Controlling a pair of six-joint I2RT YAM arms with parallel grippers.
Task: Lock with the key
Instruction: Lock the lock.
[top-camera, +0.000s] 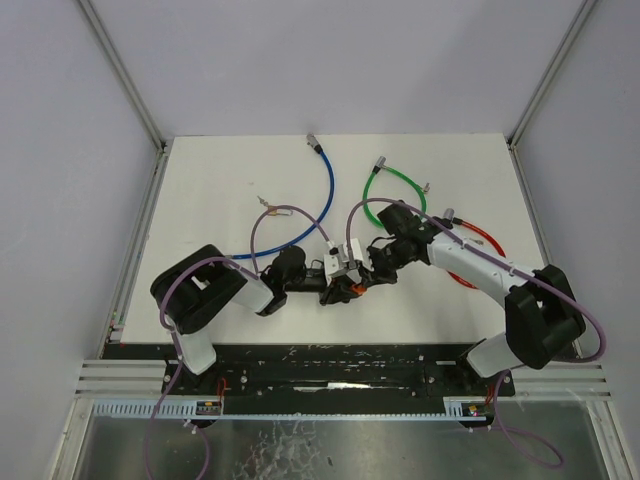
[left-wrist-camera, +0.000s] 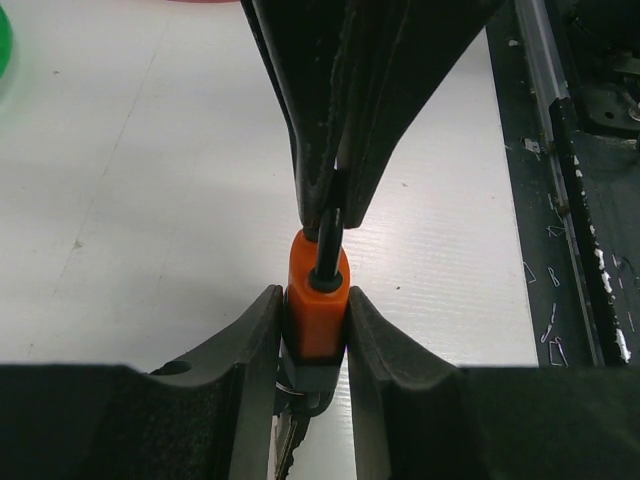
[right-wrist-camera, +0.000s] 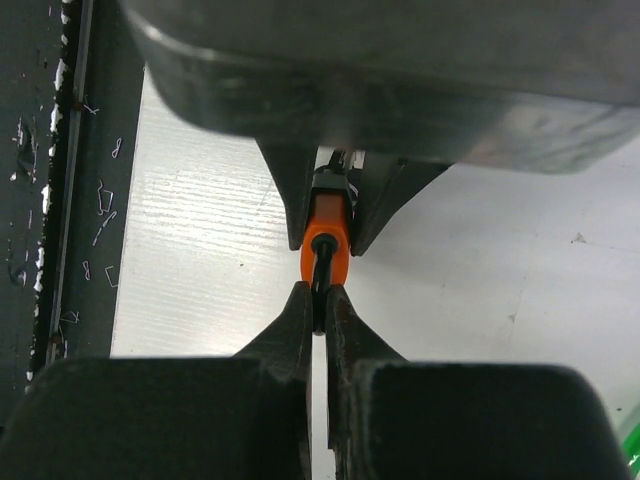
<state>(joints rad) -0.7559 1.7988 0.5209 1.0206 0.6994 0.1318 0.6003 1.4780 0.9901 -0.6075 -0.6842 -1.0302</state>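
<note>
Left wrist view: my left gripper (left-wrist-camera: 316, 340) is clamped on the orange lock (left-wrist-camera: 318, 290), one pad on each flank, with the keyway end facing away from me. My right gripper (right-wrist-camera: 318, 300) is closed hard on the black key (right-wrist-camera: 320, 272), its shank pinched between fingertips that are almost touching. The key tip sits in the keyway on the lock's end face. I cannot tell how deep it goes.

The lock is held low over the bench (top-camera: 230, 190), just ahead of the arm bases and midway between both arms. I cannot make out whether it touches the surface. Farther out, a blue cable (top-camera: 332, 190), a green cable (top-camera: 367, 192) and a red cable (top-camera: 487, 237) lie on the bench, apart from the lock.

Step, as I judge it: the key is entered and the turn is not yet made. The next move calls for rolling my right wrist about the key's axis while the left holds firm. Both need to stay in line, or the key may bind or slip out of the pinch.
</note>
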